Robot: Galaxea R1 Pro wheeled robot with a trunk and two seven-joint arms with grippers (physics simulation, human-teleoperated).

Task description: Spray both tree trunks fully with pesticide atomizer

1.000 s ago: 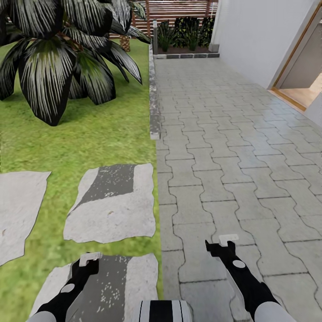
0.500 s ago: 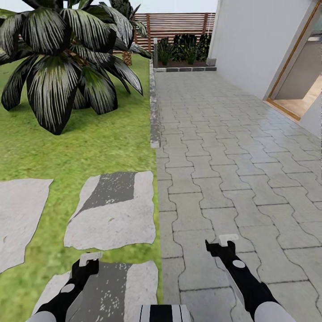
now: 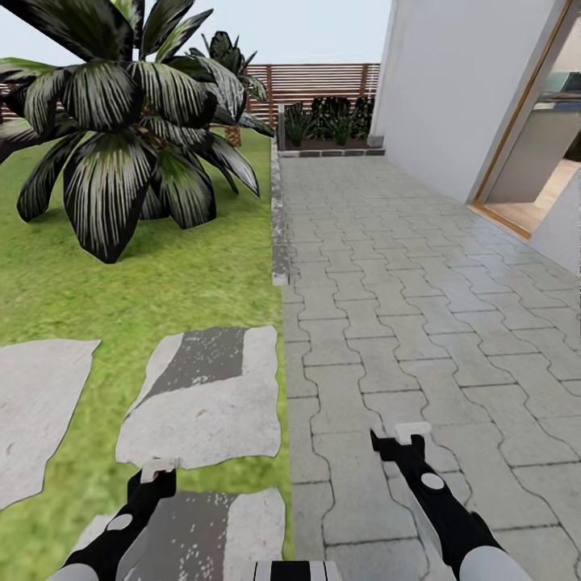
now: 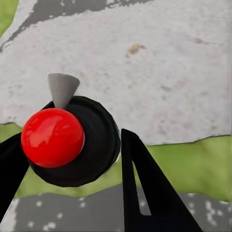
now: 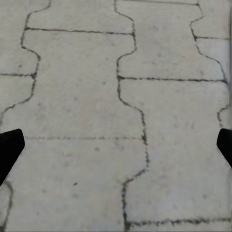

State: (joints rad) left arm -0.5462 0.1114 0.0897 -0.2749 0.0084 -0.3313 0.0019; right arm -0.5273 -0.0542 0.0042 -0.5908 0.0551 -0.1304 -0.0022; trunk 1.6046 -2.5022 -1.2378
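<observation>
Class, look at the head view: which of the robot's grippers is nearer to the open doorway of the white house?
Right. The right gripper hangs over the grey paving, on the doorway's side. The left gripper is above the stepping slabs in the lawn, farther from it.

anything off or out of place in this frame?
Nothing stands out. Left gripper holds a black object with a red ball and grey nozzle; right gripper is open over intact paving.

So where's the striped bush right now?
Head view, upper left: the bush stands on the lawn, left of the paving, ahead of the left gripper.
</observation>
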